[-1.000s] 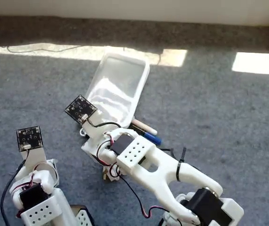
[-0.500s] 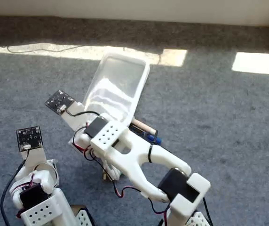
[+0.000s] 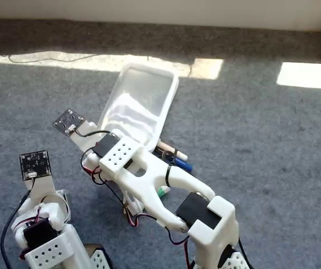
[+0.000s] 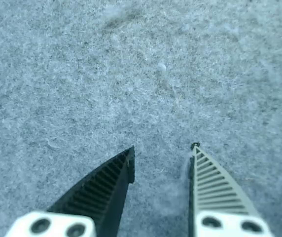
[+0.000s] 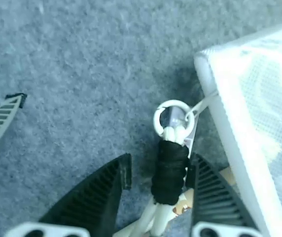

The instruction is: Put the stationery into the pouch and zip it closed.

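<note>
a: item 1, pouch (image 3: 141, 101): white mesh, lying flat on the grey carpet (image 3: 261, 140). your right arm (image 3: 149, 179) stretched to its near corner.

b: item 2, your right gripper (image 5: 160, 160): fingers parted, clamped on nothing. the pouch's ring pull (image 5: 173, 116) sat just beyond their tips and its black cord wrap (image 5: 170, 168) between them, the wrap just beside one finger.

a: item 3, a beige marker (image 3: 172, 151) and a blue pen (image 3: 180, 164): both lay on the carpet just beside the pouch, outside it, partly under that arm.

b: item 4, your left gripper (image 4: 163, 148): fingers apart, holding nothing, above bare carpet.
</note>
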Action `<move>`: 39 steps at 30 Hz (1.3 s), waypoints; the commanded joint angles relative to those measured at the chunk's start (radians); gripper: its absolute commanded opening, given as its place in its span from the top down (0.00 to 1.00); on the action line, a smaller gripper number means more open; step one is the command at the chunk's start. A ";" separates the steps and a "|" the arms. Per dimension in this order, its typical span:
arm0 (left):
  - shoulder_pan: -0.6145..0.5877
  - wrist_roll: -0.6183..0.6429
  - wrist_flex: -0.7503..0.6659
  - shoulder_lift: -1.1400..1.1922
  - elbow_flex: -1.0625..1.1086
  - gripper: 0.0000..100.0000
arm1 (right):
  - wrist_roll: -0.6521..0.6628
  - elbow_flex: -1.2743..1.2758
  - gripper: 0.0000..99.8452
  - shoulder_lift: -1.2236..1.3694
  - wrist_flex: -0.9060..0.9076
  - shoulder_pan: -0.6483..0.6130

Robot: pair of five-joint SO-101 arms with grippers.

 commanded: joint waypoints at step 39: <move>-0.007 -0.005 0.005 -0.007 0.019 0.82 | 0.046 -0.012 0.99 -0.259 0.246 0.163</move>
